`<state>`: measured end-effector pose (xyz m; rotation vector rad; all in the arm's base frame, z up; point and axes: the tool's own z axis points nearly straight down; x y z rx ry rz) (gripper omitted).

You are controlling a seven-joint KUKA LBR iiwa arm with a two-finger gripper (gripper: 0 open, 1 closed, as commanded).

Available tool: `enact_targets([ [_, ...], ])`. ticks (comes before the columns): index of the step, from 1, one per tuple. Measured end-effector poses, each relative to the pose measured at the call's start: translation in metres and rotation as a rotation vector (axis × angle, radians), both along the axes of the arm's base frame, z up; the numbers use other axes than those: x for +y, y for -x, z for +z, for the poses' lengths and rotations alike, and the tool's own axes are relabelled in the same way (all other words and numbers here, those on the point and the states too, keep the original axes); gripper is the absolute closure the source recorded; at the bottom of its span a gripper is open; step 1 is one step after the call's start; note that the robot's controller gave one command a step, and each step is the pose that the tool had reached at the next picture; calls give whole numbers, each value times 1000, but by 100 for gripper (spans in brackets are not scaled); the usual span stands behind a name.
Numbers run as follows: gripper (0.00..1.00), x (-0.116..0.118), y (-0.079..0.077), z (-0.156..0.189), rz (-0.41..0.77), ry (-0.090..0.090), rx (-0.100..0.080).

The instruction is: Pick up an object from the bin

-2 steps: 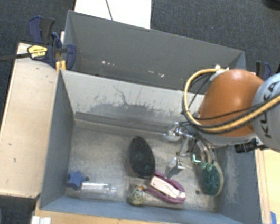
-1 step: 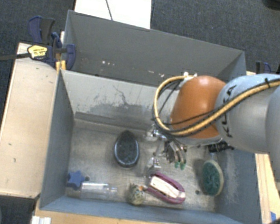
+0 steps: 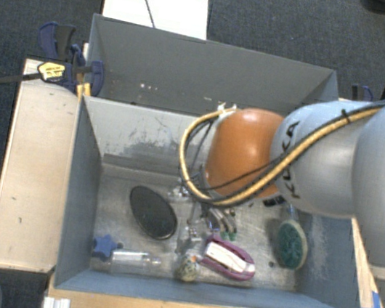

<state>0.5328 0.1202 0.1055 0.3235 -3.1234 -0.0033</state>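
Observation:
My gripper [image 3: 191,236] hangs low over the middle of the bin floor, under the arm's wrist. Just right of it lies a white and purple-pink handled thing [image 3: 230,259], close to the gripper or touching it. Directly below the gripper, near the front wall, sits a small speckled roundish thing [image 3: 188,269]. A black oval object [image 3: 152,213] lies flat to the gripper's left, apart from it.
A clear tube with a blue cap [image 3: 116,251] lies along the front wall at the left. A green round brush-like thing [image 3: 291,245] rests at the right side of the floor. The arm and its orange cover hide the floor behind the gripper.

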Motion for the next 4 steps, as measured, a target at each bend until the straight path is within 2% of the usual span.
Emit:
enact_targets([
  [1, 0, 51, -28, -34, 223, -1, -7],
  [2, 100, 51, -28, -33, 219, -1, -5],
  [3, 100, 57, -23, 86, 170, -1, -12],
  [4, 100, 32, -6, 137, 435, 1, -9],
])
